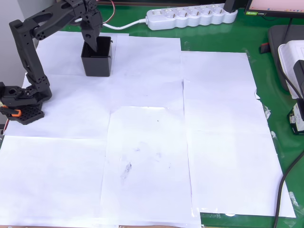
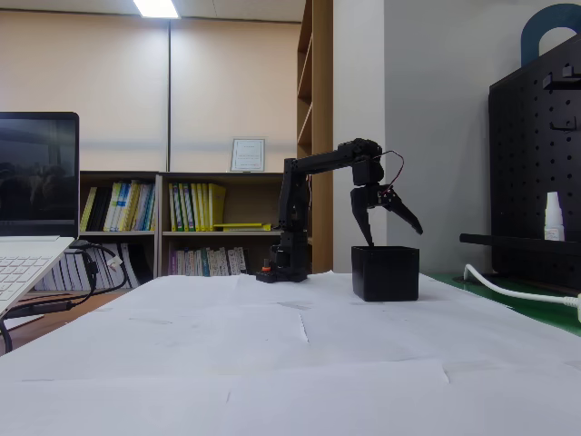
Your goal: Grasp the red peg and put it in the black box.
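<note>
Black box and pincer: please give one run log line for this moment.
pincer: open, above black box | red peg: cannot tell | box: upright on paper

The surface (image 1: pixel 213 28) is green and mostly covered with white paper sheets (image 1: pixel 147 142) laid edge to edge. In the overhead view a white power strip (image 1: pixel 190 16) lies along the far edge, and a black cable (image 1: pixel 287 183) runs down the right side. In the fixed view a beige wall (image 2: pixel 227 91) stands at the back under a bright ceiling light (image 2: pixel 156 8). A low bookshelf (image 2: pixel 195 222) full of books lines that wall, with a framed paper (image 2: pixel 247 154) on top. A tall wooden shelf (image 2: pixel 318 127) rises beside a white pillar (image 2: pixel 359 73). A black pegboard (image 2: pixel 536 173) stands at the right, and an open laptop (image 2: pixel 32 209) sits at the left.
</note>
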Controlling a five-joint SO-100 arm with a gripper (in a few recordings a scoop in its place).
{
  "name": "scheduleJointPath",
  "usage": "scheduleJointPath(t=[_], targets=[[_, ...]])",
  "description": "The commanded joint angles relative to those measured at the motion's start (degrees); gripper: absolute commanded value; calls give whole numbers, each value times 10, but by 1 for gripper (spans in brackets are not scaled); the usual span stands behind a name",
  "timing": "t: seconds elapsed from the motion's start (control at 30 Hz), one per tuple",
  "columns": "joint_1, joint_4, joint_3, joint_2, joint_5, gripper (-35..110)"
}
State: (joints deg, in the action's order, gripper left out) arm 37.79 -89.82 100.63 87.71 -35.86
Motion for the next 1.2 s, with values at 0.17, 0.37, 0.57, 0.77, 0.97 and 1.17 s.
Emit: scheduleJointPath(t=[0.17, 0.37, 0.57, 0.77, 0.97, 1.17], targets=[[-108, -15, 66, -123, 19, 0], [-213, -69, 77, -229, -100, 0], [-392, 11, -94, -406, -251, 0], [-526, 442, -527, -572, -307, 0], [-558, 691, -870, -674, -389, 0], [-555, 498, -947, -806, -411, 0]])
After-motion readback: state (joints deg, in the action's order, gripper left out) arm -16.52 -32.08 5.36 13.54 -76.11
